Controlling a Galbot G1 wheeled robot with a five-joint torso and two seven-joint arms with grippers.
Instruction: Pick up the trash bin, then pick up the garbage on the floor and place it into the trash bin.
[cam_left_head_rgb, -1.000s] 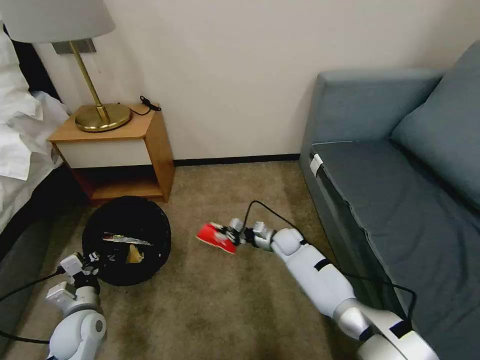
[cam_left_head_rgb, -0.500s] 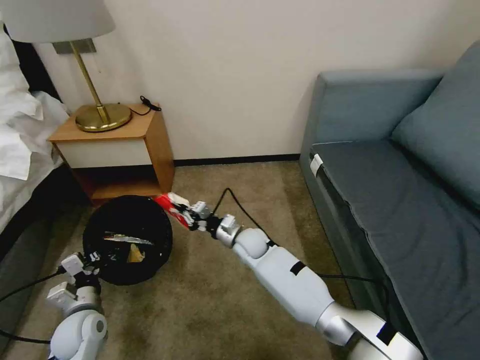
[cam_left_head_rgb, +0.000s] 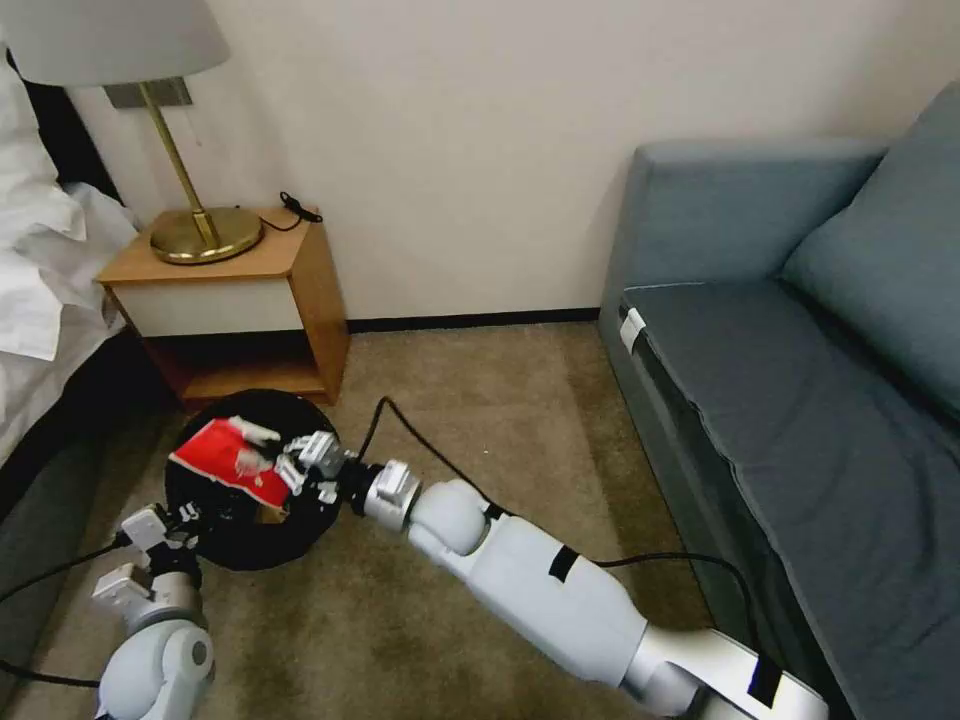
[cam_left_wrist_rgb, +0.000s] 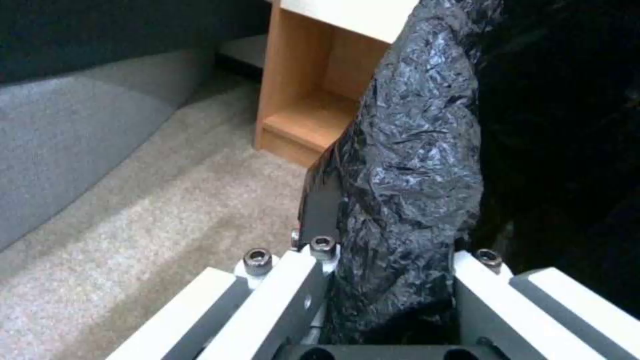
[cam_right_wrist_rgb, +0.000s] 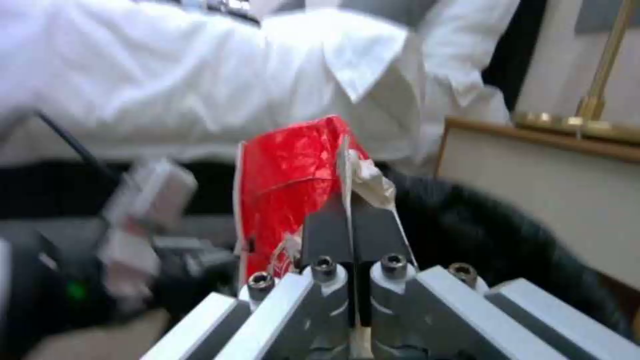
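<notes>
Head view: soft even room light, no hard shadows; wall (cam_left_head_rgb: 480, 150) bright, bin (cam_left_head_rgb: 300, 535) interior near black, detail lost. Mild bowing at frame edges. Left wrist view: sharp, sheen on bag (cam_left_wrist_rgb: 413, 150), far side of it sunk in darkness. Right wrist view: motion-smeared; bedding (cam_right_wrist_rgb: 200, 70) blown white, red packet (cam_right_wrist_rgb: 287, 175) soft, lamp base (cam_right_wrist_rgb: 580, 122) hazy.

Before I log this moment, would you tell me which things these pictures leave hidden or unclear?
- Trash bin contents: head view, covered by the red snack packet and right gripper.
- Bin's inside: left wrist view, lost in darkness beyond the bag that the left gripper clamps.
- Left gripper: right wrist view, blurred.
- Lamp top: head view, cut off by the edge.
</notes>
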